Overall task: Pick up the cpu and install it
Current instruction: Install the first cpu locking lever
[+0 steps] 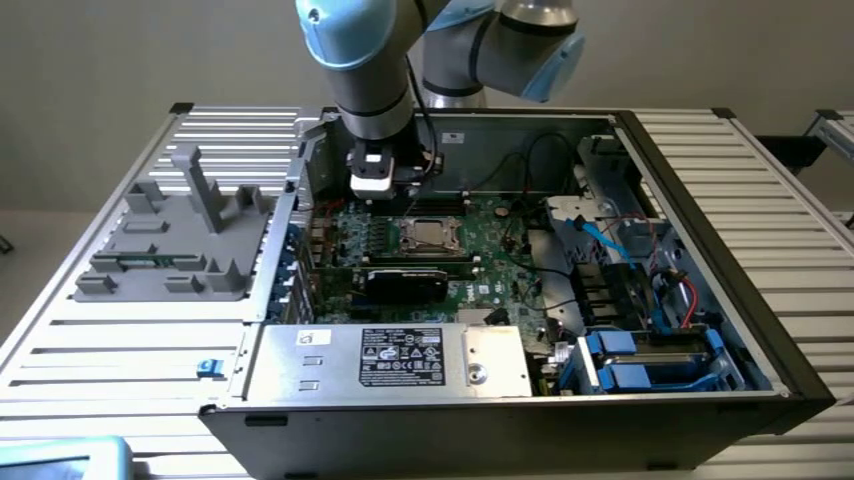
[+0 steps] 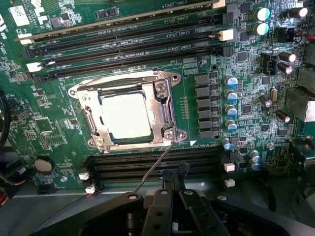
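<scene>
Obs.: my tool [image 2: 173, 179] is pinched fully shut, with nothing between the fingers. It hangs low inside the computer case [image 1: 747, 330], over the motherboard [image 2: 44, 128], just beside the socket frame [image 2: 165, 110] on the side of the nearer memory slots [image 2: 157, 164].

The cpu [image 2: 125, 115] lies flat in the socket, its shiny top showing through the opening of the frame. It is not in my grasp. In the exterior view it sits mid-board [image 1: 427, 235], close under my tool [image 1: 396, 203].

A thin lever wire [image 2: 152, 164] runs from the frame's corner out toward my fingertips. I cannot tell whether it is latched.

Judgement: pick and place look done, and the step in hand is securing the chip. Any move here calls for small, careful motion around the wire, with no sideways load on the frame.
</scene>
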